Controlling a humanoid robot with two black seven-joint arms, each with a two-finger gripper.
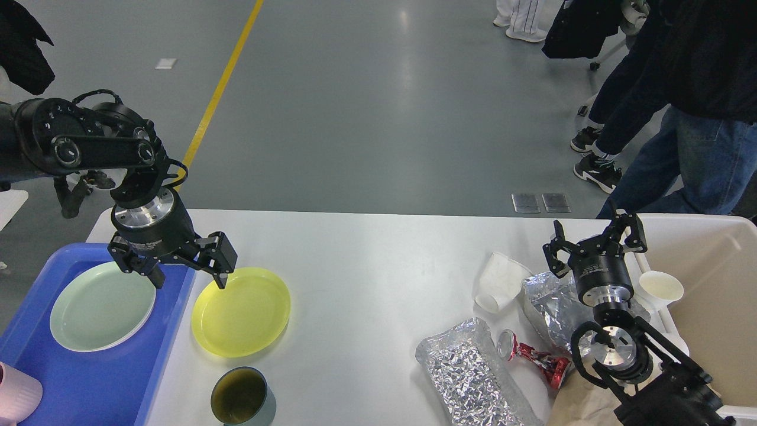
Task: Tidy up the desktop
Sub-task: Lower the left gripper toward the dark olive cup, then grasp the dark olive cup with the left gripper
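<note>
Tidying step: left gripper (188,273) spread, still high above the desktop near yellow plate (241,312) and blue tray (94,378); next, move on down, still open, toward the dark cup; right gripper (594,245) spread, idle.

One head cam, looking fwd and down, desktop (366,278) close below, floor beyond

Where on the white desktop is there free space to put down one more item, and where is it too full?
The desktop is bare in its middle, between the yellow plate and the fallen paper cup, and along the far edge. The right end is crowded: foil bags, a crushed can, the right gripper.
</note>
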